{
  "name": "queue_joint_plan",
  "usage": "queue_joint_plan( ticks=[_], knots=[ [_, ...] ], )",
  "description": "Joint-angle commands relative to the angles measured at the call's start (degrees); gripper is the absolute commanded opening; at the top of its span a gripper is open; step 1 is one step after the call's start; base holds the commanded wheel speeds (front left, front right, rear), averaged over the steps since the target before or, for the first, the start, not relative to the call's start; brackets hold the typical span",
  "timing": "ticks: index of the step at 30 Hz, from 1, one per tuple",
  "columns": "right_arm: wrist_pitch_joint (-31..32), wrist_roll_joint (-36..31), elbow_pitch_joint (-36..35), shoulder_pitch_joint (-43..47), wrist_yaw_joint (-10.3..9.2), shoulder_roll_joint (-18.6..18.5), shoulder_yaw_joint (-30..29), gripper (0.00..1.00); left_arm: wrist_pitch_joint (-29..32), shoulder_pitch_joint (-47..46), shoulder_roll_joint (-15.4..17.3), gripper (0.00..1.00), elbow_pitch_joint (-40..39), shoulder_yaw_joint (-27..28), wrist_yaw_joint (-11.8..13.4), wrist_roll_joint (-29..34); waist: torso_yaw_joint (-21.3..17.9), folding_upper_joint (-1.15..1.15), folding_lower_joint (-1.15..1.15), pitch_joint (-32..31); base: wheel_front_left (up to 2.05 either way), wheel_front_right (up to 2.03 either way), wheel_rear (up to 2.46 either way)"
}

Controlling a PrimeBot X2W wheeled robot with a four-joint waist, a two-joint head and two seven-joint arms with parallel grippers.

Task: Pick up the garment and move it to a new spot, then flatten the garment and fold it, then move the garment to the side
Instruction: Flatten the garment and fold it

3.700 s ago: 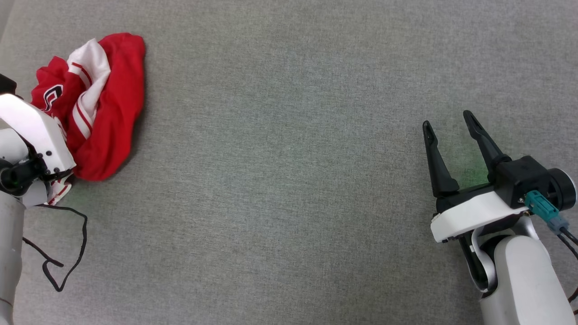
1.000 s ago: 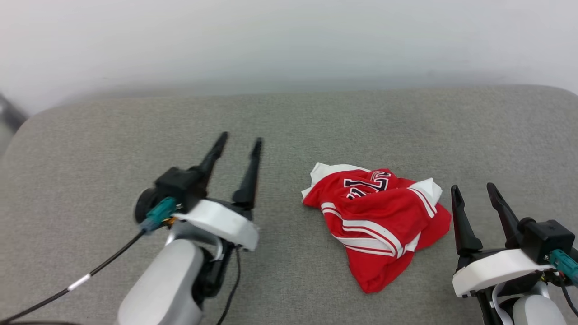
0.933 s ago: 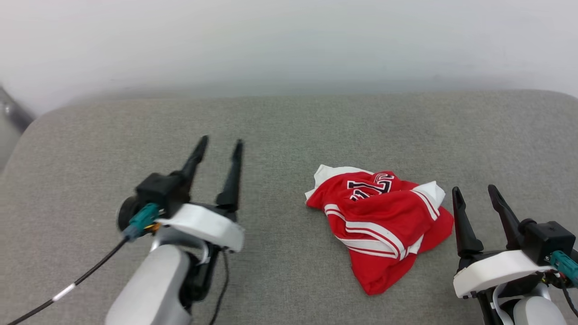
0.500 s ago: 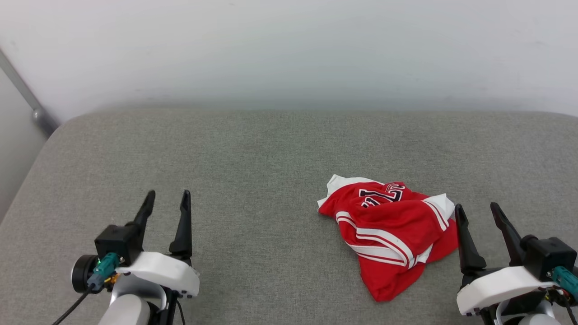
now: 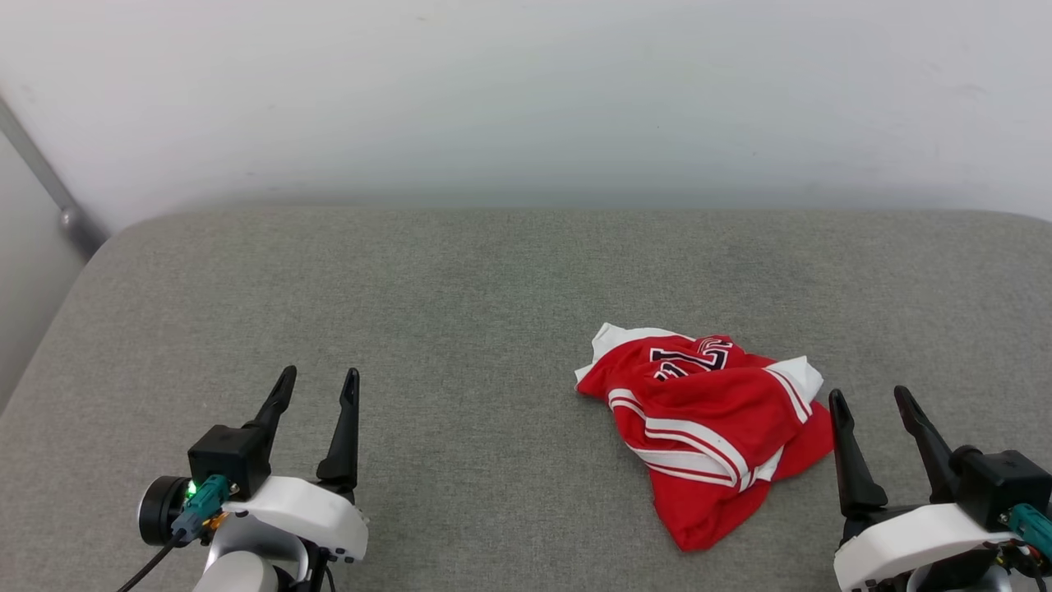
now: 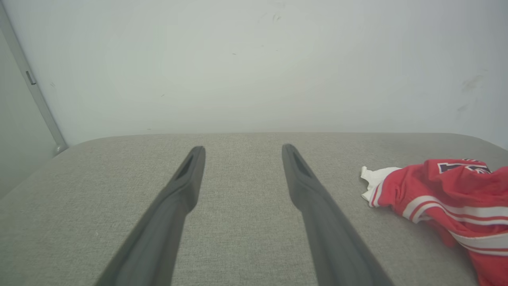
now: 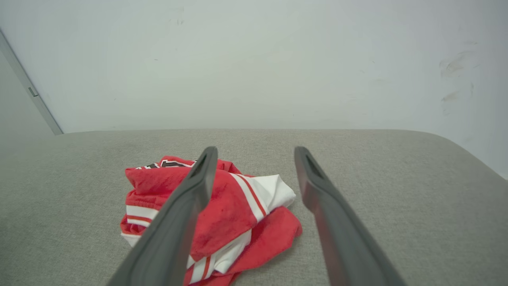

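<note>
Our left gripper (image 5: 320,372) and right gripper (image 5: 869,393) stood spread, empty, and just past the right one the garment (image 5: 707,419) lay crumpled on the grey cushion (image 5: 460,288); we judged it limp, light, best pinched at a raised fold.

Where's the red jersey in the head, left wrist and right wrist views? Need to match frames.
Head view: the garment lies crumpled right of centre, in the lower half.
Left wrist view: the garment sits at the right edge, lower half, cut off by the frame.
Right wrist view: the garment is left of centre, lower half.
Shared landmark: the grey wall strip slants down the far left in all three.
</note>
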Motion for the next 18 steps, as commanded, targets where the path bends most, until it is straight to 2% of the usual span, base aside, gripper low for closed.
queue_joint_plan(
  ticks=[1, 7, 11, 14, 18],
  knots=[
    [0.09, -0.30, -0.38, -0.15, -0.04, 0.03, 0.11, 1.00, -0.14, 0.43, -0.01, 1.00, 0.07, 0.23, 0.23, -0.04, -0.08, 0.00, 0.00, 0.06, 0.00, 0.00, 0.00],
    [0.74, -0.58, -1.48, -0.94, -0.04, 0.03, 0.23, 1.00, -0.14, 0.67, -0.17, 1.00, -0.30, 0.91, 0.58, -0.24, -0.42, 0.00, 0.00, 0.28, 0.00, 0.00, 0.00],
    [3.71, 0.32, -2.29, -2.19, -0.04, 0.03, -1.41, 1.00, -0.14, 0.42, -0.57, 1.00, -0.68, 1.17, 0.67, -0.13, -0.18, 0.00, 0.00, 0.55, 0.00, 0.00, 0.00],
    [10.34, 1.04, -3.00, -3.39, -0.04, -0.45, -3.43, 1.00, -0.14, -0.12, -0.94, 1.00, -1.16, 1.49, 0.60, 0.24, 0.44, 0.00, 0.00, 0.99, 0.00, 0.00, 0.00],
    [24.99, 4.40, -2.72, -6.50, -0.04, -4.13, -5.22, 1.00, -0.14, -0.61, -2.08, 1.00, -1.76, 1.92, 0.20, 0.64, 1.45, 0.00, 0.00, 1.69, 0.00, 0.00, 0.00]
  ],
)
